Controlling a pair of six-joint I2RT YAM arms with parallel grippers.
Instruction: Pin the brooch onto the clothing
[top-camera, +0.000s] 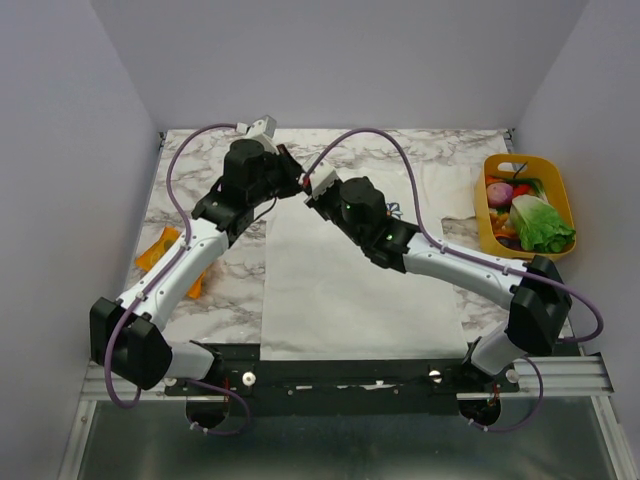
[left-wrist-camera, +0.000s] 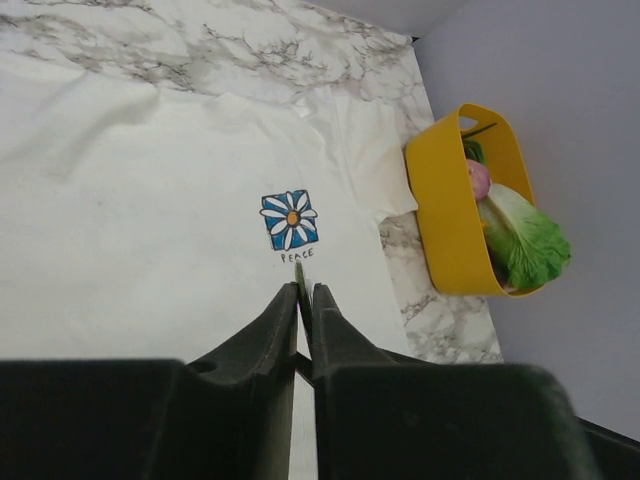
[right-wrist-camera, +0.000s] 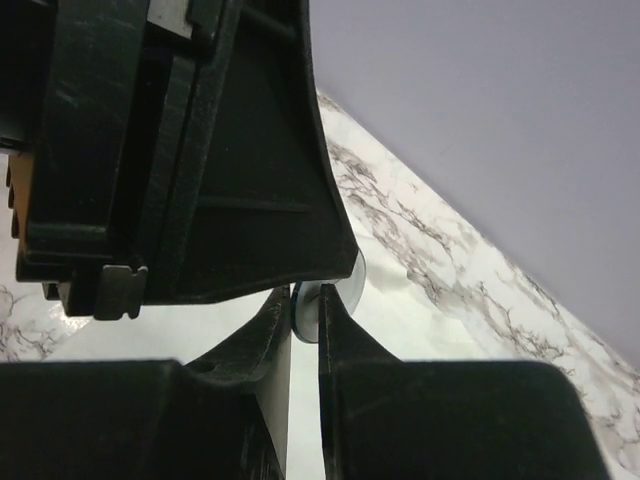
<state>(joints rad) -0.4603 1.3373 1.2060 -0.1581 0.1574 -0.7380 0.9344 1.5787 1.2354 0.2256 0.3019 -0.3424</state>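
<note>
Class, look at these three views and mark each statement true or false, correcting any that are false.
1. A white T-shirt lies spread on the marble table. True.
2. The shirt's print is a red circle. False: the print is a blue square with a white-and-yellow flower.
3. The yellow basket is empty. False: the basket holds vegetables, including a lettuce.
4. The left gripper and the right gripper are tip to tip. True.
5. The brooch is pinned on the print. False: nothing sits on the print, and the brooch shows as a thin dark green sliver at the left gripper's tips.
</note>
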